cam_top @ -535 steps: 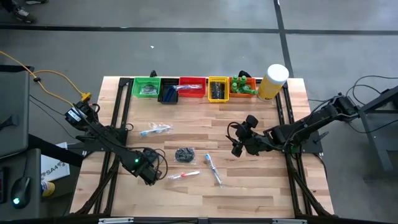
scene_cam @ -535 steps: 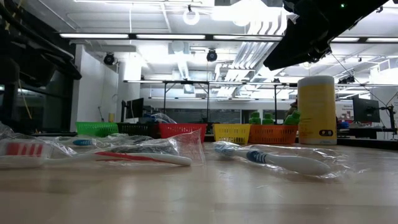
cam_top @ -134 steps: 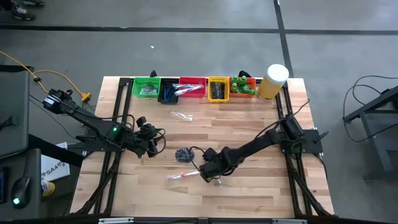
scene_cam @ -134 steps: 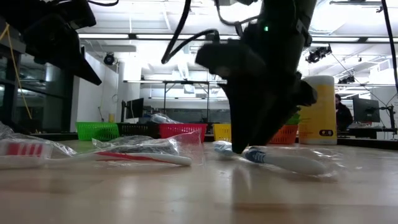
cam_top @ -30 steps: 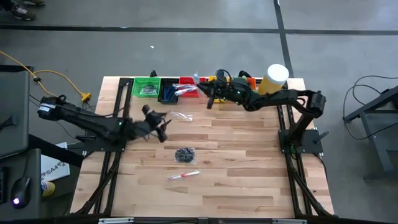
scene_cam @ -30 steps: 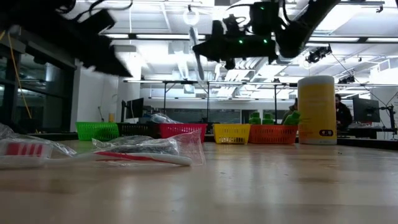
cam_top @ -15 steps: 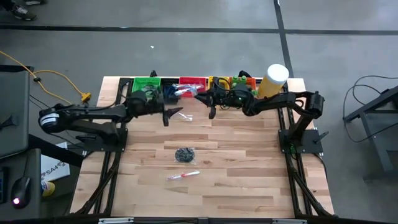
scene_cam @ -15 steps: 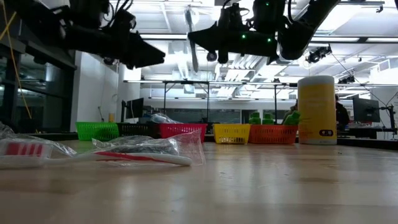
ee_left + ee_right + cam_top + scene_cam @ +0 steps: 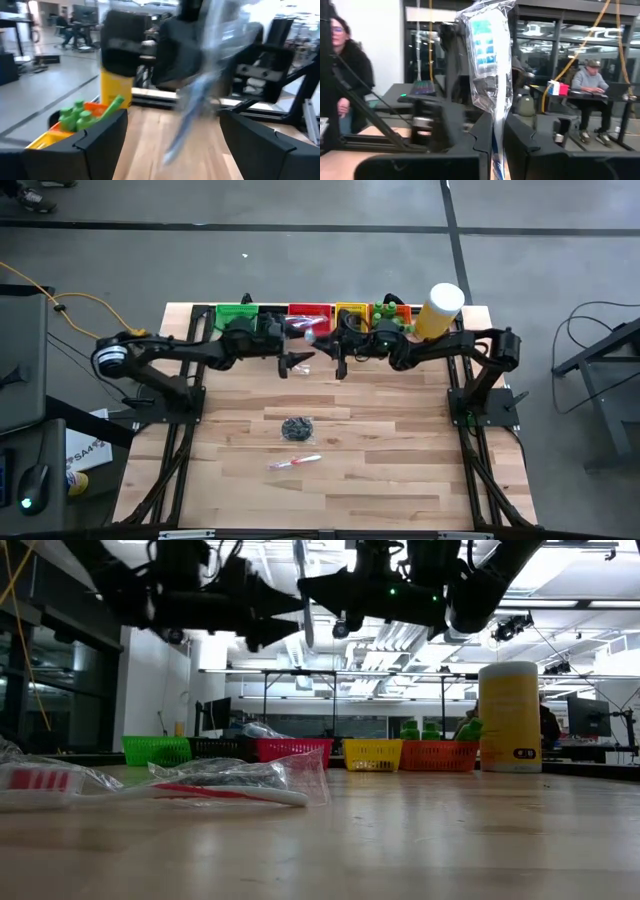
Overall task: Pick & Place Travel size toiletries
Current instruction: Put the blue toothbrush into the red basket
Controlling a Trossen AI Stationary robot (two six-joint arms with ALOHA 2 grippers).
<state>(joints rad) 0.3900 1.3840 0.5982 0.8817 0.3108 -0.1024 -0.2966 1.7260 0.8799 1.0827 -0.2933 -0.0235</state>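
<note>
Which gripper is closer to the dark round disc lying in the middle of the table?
Left, narrowly. The left gripper hangs by the bins, slightly nearer the dark round disc; the right gripper, holding a wrapped toothbrush, is beside it.

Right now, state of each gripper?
Left gripper: open, empty, facing the clear-wrapped blue toothbrush near the row of coloured plastic bins.
Right gripper: shut on that wrapped toothbrush, holding it upright above the table.

table (image 9: 400,460): wood | on it: bins (image 9: 310,313), yellow cylinder (image 9: 438,312), dark disc (image 9: 295,427), wrapped toothbrush (image 9: 295,463)
</note>
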